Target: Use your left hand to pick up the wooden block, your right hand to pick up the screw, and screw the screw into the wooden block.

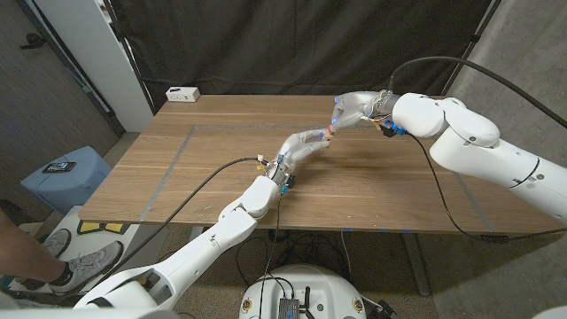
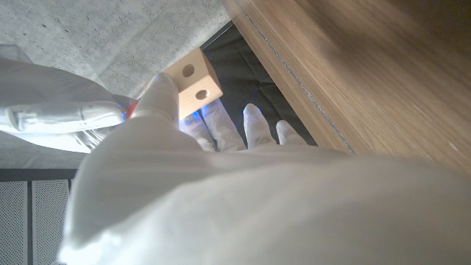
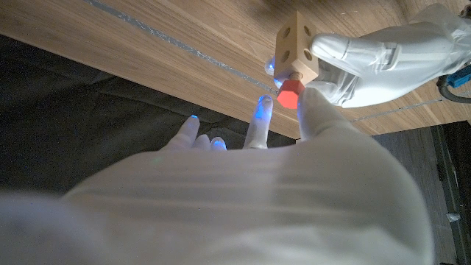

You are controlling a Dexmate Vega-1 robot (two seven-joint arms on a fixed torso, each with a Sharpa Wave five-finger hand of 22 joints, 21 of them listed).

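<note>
Left hand (image 3: 383, 55) holds the wooden block (image 3: 296, 48) above the table (image 1: 221, 168). Right hand (image 3: 243, 199) pinches the red-headed screw (image 3: 289, 94); its shank meets a block hole, axis roughly in line.

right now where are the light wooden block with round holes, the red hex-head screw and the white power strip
light wooden block with round holes (image 3: 294, 38), right wrist view, holed face
red hex-head screw (image 3: 289, 94), right wrist view, red head
white power strip (image 1: 182, 93), head view, top face
</note>
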